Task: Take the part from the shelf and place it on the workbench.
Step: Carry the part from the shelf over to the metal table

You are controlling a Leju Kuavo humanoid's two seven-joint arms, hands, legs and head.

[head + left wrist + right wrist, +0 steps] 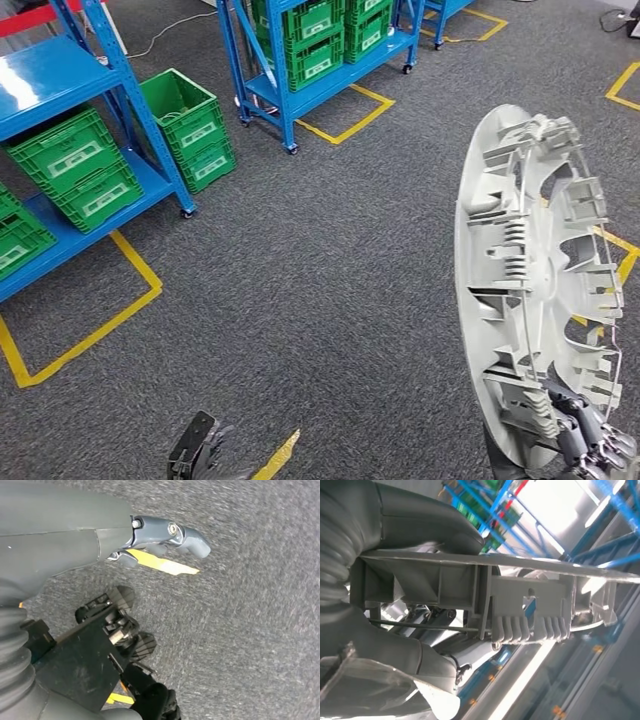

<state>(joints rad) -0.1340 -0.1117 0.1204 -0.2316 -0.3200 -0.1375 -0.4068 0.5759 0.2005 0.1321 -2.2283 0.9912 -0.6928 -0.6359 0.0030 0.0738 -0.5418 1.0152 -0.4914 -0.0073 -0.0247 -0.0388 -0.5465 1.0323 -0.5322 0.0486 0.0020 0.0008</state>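
Observation:
The part is a large round grey plastic wheel cover (pixel 536 285) with ribs and clips on its inner face. It stands on edge at the right of the head view, over the carpet. My right hand (pixel 592 440) grips its lower rim. In the right wrist view the cover's rim (pixel 516 607) runs across the picture with my right thumb (pixel 433 525) clamped over it. My left hand (pixel 198 452) hangs low near the bottom edge, holding nothing. In the left wrist view its thumb (pixel 170 535) and dark fingers (pixel 124 625) are spread apart over the carpet.
Blue shelves (pixel 60 75) with green crates (pixel 75 165) stand at the left. A second blue rack (pixel 302 50) with crates is at the back. A green crate (pixel 189 125) sits on the floor. Yellow tape lines (pixel 83 335) mark the grey carpet.

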